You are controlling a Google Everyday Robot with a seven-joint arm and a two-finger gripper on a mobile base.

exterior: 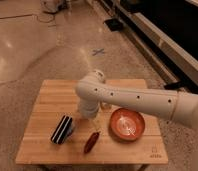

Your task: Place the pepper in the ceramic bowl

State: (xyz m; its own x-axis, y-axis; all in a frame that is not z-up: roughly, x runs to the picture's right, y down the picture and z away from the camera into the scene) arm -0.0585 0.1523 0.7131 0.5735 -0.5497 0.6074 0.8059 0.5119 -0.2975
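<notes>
The pepper point(91, 141) is small, dark red and tapered. It lies on the wooden table point(47, 107) near the front edge, just left of the ceramic bowl point(127, 124). The bowl is round, orange-red with a paler glossy centre, and nothing shows inside it. My white arm reaches in from the right and bends down over the table's middle. My gripper point(92, 123) hangs below the wrist, just above and behind the pepper and left of the bowl. The wrist hides much of it.
A black object with white stripes point(62, 130) lies on the table left of the pepper. A small pale object point(106, 105) peeks out behind the arm. A dark counter point(162, 30) runs along the right side of the room. The floor is polished stone.
</notes>
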